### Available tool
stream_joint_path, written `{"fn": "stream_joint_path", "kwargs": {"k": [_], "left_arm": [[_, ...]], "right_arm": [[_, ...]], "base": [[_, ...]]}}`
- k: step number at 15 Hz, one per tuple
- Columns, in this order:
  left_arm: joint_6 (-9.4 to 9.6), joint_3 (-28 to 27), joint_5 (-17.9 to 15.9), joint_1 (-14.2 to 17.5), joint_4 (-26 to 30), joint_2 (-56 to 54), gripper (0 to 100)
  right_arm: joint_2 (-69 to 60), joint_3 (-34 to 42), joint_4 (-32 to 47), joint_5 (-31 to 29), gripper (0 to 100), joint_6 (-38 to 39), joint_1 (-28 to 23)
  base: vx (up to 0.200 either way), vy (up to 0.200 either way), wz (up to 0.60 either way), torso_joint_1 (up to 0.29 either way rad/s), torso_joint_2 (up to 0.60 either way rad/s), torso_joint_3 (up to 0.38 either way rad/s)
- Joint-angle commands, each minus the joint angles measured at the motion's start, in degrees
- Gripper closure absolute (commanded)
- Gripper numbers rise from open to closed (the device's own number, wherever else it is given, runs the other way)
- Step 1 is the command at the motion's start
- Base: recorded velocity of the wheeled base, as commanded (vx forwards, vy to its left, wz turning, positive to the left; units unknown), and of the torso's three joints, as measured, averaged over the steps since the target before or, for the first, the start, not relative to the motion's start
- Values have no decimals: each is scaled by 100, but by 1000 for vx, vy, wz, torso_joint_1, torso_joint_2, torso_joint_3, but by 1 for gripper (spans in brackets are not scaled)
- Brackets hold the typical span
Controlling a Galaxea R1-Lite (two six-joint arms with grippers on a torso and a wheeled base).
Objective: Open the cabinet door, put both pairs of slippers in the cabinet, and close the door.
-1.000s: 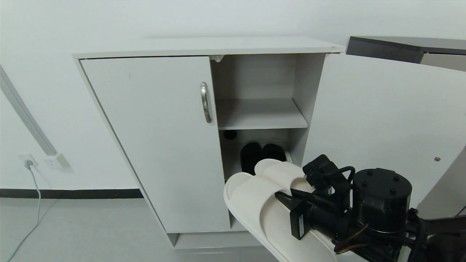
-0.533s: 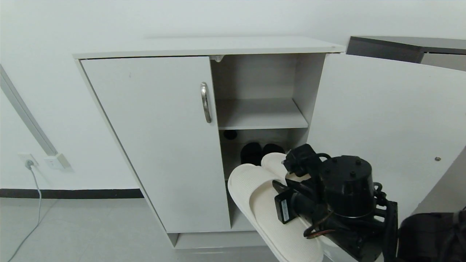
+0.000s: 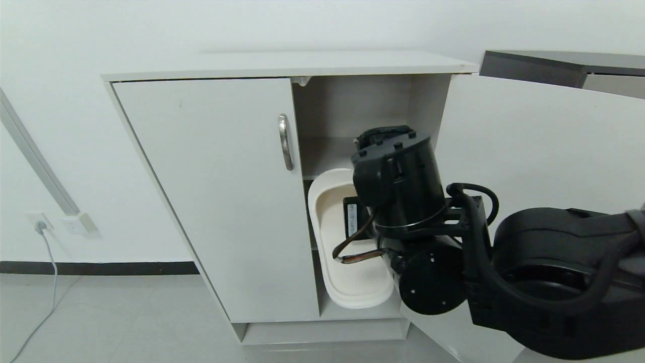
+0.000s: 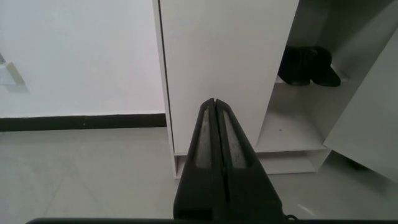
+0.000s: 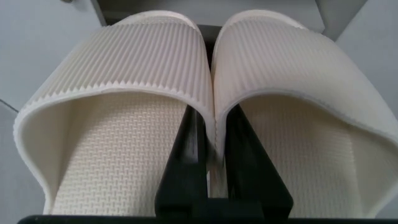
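The right gripper (image 5: 214, 168) is clamped on the white slippers (image 5: 124, 93), its two fingers pinching the straps' touching inner edges so the pair hangs together as one. The pair is held nearly level at the mouth of the cabinet (image 3: 282, 63), in front of the shelf (image 3: 322, 156) edge and above the cabinet floor. The left gripper (image 4: 214, 109) is closed on nothing, low before the shut left door (image 3: 211, 191). The right door (image 3: 529, 151) stands wide open and the black slippers (image 4: 309, 65) already sit in the lower compartment. What seems left is setting the white pair down, releasing, and closing the door. A second ago the slippers lay outside the opening; the arm has since swung up and in.
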Motion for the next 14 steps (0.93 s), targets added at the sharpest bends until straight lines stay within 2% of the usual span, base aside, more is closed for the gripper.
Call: {"fn": "stream_joint_path", "kwargs": {"k": [1, 10, 14], "left_arm": [[-3, 0, 4, 0, -1, 0, 100], [5, 0, -5, 0, -1, 9, 100], [5, 0, -5, 0, -1, 9, 100]], "right_arm": [[223, -203, 1, -16, 100, -3, -61], [302, -186, -95, -16, 100, -3, -281], [302, -195, -95, -16, 100, -12, -308]], "base": [[0, 0, 0, 0, 0, 0], [0, 0, 0, 0, 0, 0], [200, 0, 0, -2, 0, 4]]}}
